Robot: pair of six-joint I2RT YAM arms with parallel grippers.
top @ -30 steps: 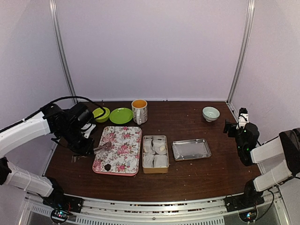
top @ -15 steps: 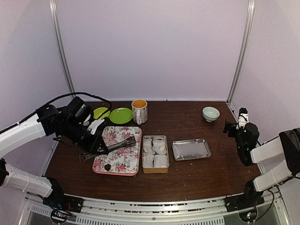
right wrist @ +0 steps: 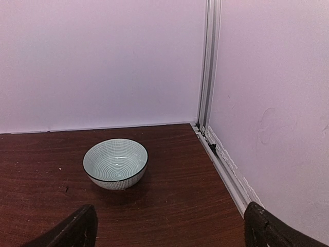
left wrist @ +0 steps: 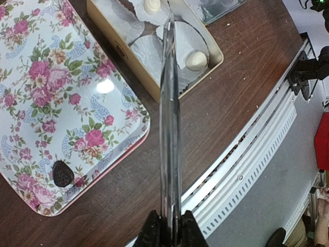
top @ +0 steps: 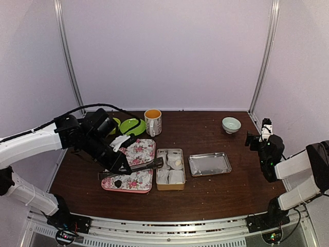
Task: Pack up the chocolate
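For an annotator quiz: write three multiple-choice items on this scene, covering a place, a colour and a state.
1. Where does the chocolate lie?
A. on the floral tray
B. on bare wood
C. hidden from view

2. What colour is the plate beside the mug?
A. red
B. green
C. blue

3. How is the left hand?
A. open and empty
B. shut on metal tongs
C. out of view

Answers:
1. A, it sits near one corner of the tray.
2. B, the top view shows it bright green.
3. B, the tongs run out from between its fingers.
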